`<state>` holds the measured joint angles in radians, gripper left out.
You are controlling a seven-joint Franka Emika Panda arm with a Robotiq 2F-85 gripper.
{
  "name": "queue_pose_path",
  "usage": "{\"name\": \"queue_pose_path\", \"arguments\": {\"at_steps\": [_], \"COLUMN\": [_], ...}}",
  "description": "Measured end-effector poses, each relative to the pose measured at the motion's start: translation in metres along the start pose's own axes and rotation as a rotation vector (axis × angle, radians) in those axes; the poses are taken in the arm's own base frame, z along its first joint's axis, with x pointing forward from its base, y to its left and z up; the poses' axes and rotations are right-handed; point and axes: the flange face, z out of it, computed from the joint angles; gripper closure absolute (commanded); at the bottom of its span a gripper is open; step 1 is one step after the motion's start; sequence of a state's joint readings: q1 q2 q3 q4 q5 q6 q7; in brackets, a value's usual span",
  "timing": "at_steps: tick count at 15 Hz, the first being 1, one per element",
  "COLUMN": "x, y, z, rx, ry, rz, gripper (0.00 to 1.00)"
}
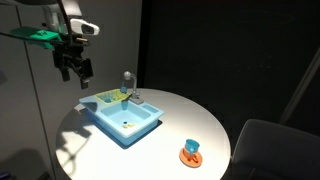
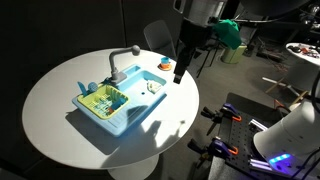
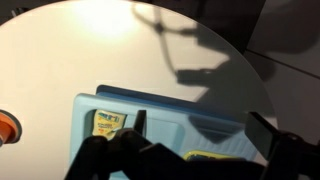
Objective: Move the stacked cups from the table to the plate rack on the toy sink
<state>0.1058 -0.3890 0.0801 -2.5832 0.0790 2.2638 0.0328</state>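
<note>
**Above the tabletop, the claw hangs open and empty; cups sit clear of the sink**

Across the round white tabletop (image 1: 215, 115) there's bright light and hard shadow in both exterior views. The blue toy sink (image 1: 140, 133) sits near the middle of it, one basin open with a yellow printed packet in it.

Up in the air is the dark claw (image 1: 75, 70), well clear of the surface and touching nothing. In the wrist view its fingers (image 3: 105, 160) stand wide apart at the bottom edge, with only the sink showing between them. So it's spread open with nothing in its grip.

Down in the sink's other compartment is the green plate rack (image 1: 107, 100). The grey faucet (image 1: 127, 80) stands upright at the back rim beside it.

And the stacked cups (image 1: 192, 152), blue on an orange base, stand upright on the tabletop. They're apart from the sink, near the table's edge, and just peek in at the wrist view's left border.
</note>
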Motion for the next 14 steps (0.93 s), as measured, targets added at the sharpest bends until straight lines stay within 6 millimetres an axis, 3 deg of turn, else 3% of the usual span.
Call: {"name": "queue_pose_path", "arguments": {"at_steps": [6, 14], "x": [-0.012, -0.014], "y": [0.041, 0.044], "z": [-0.011, -0.010], "rx": [0.010, 0.010], "ry": [-0.076, -0.108], "rz": [0.141, 0.150], "gripper": [0.00, 0.00]}}
